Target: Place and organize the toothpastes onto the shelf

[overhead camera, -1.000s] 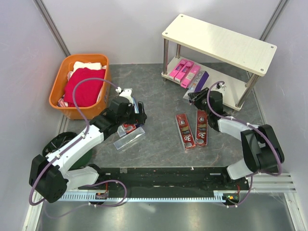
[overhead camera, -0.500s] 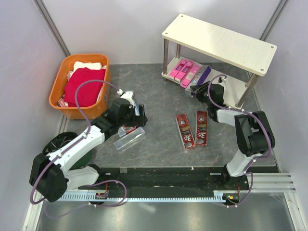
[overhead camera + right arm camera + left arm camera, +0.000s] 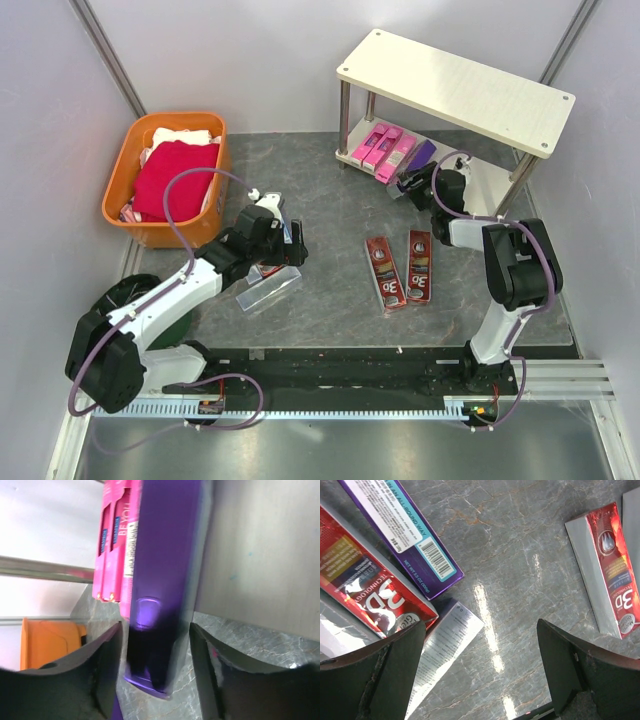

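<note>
The shelf [image 3: 460,92] stands at the back right. Pink cartons [image 3: 380,148] and a purple carton [image 3: 418,160] lie on its lower board [image 3: 478,190]. My right gripper [image 3: 410,183] is at the purple carton's near end. In the right wrist view its jaws [image 3: 156,625] straddle the purple carton [image 3: 160,570] with slim gaps, open. Two dark red cartons [image 3: 385,272] [image 3: 419,265] lie mid-floor. My left gripper [image 3: 290,245] hovers open over a red carton [image 3: 370,595], a purple carton [image 3: 402,535] and a silver carton [image 3: 445,650], holding nothing.
An orange basket [image 3: 118,205] with red and white cloths [image 3: 172,180] stands at the left. The shelf's metal legs [image 3: 345,120] rise beside the pink cartons. Another red carton [image 3: 607,567] shows at the right of the left wrist view.
My right gripper has shifted a little at the shelf and opened wider at the purple carton, which lies on the lower board beside the pink ones. My left gripper has come down slightly.
</note>
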Available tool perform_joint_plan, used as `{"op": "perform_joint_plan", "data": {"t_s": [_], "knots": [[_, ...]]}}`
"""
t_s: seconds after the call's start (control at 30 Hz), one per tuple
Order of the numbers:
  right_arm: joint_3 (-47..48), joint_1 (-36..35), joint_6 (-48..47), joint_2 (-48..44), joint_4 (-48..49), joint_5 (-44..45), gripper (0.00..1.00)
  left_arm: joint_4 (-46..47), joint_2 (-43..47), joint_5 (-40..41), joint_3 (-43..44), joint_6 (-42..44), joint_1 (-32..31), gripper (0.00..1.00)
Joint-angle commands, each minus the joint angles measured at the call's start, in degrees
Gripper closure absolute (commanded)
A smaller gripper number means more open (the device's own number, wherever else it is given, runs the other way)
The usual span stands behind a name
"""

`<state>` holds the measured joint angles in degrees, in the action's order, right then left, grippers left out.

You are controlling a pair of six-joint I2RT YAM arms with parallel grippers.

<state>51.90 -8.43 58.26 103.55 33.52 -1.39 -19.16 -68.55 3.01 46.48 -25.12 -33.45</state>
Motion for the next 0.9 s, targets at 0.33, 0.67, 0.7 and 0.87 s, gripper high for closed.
{"op": "perform_joint_plan", "data": {"t_s": [0.33, 0.67, 0.7, 0.87], "knots": [[0.75, 0.43, -1.31, -1.06, 3.57, 4.29, 0.18, 3.16, -0.18, -2.83, -1.39, 0.52, 0.32, 0.00], [1.53, 0.34, -0.96, 0.43, 5.50, 4.64, 0.40, 3.25, 0.70, -2.83, -2.80, -0.10, 0.32, 0.00], [1.80, 0.34, -0.95, 1.04, 5.51, 4.73, 0.42, 3.25, 0.70, -2.83, -2.88, -0.10, 0.32, 0.00], [3.99, 0.43, -1.48, 2.53, 4.45, 5.52, 0.51, 3.16, 0.70, -2.83, -2.97, -0.19, 0.32, 0.01]]}}
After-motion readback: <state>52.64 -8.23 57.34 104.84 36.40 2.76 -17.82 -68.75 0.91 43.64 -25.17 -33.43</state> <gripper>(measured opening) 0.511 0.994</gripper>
